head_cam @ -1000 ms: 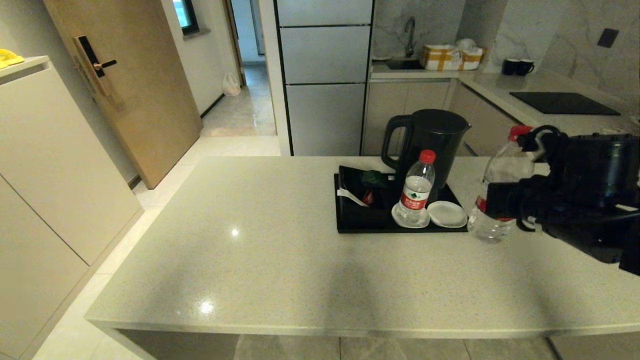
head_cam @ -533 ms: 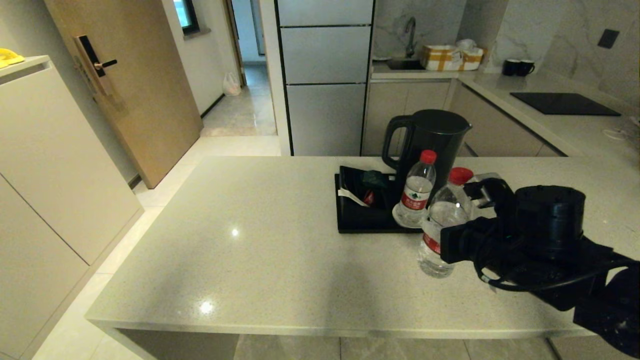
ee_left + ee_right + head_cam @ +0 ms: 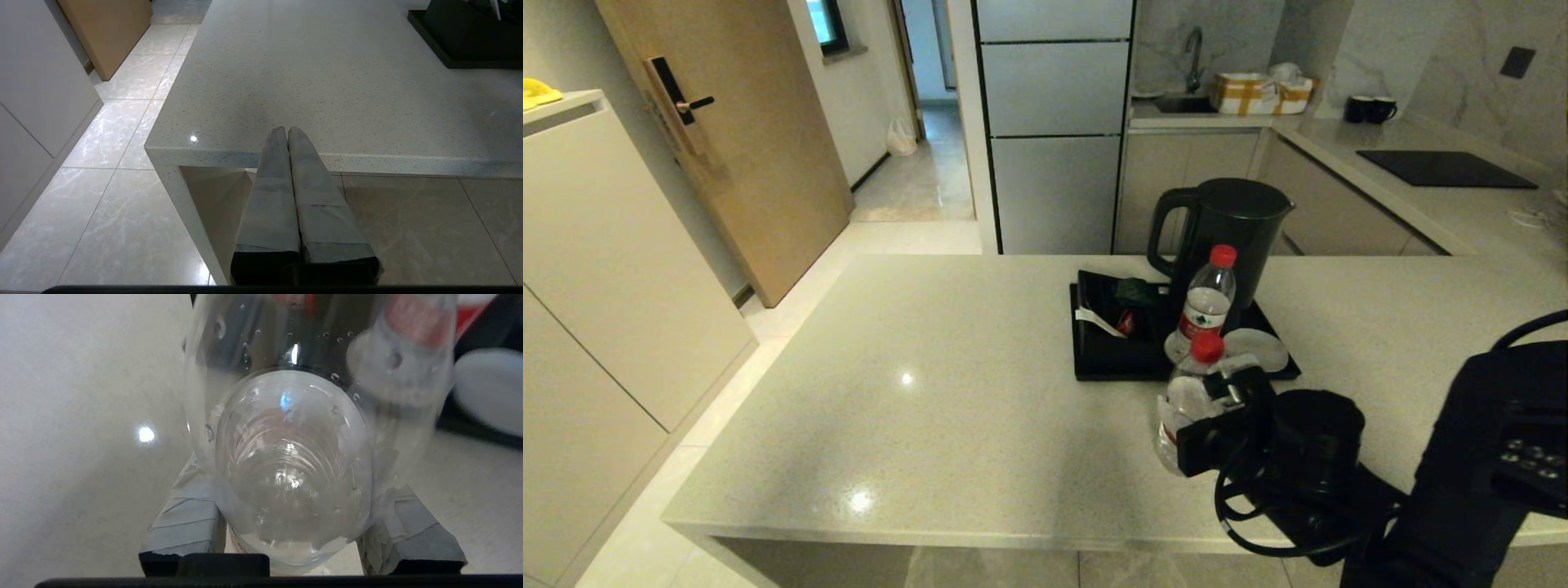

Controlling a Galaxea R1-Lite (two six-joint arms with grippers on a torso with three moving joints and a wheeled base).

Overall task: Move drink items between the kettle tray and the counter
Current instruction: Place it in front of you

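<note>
A: What does the head view show?

B: The right gripper (image 3: 1205, 425) is clamped around a water bottle (image 3: 1186, 396) with a red cap. The bottle leans a bit, over the counter (image 3: 947, 392), just in front of the kettle tray (image 3: 1107, 363). If its bottom touches the counter, the view does not tell.

A: And the other bottle?

B: The second bottle (image 3: 1205, 306) stands up straight on the tray, on a white coaster, right in front of the black kettle (image 3: 1225, 229). A second coaster (image 3: 1262, 347) beside it has nothing on it. Dark packets (image 3: 1115, 306) lie in the tray's left part.

A: Anything further back?

B: Two black mugs (image 3: 1369, 109) and a black cooktop (image 3: 1445, 167) sit on the far worktop — well apart from the tray.

A: What about the left wrist view?

B: The left gripper (image 3: 287, 131) has its two grey fingers pressed together with nothing between them. It hangs by the counter's near edge (image 3: 327, 159), above the tiled floor (image 3: 102, 204). A corner of the tray (image 3: 445, 53) shows far off.

A: And the right wrist view?

B: The clear bottle (image 3: 286, 457) fills the picture. The grey fingers (image 3: 188, 522) squeeze it on both sides — the speckled counter (image 3: 81, 416) lies behind.
</note>
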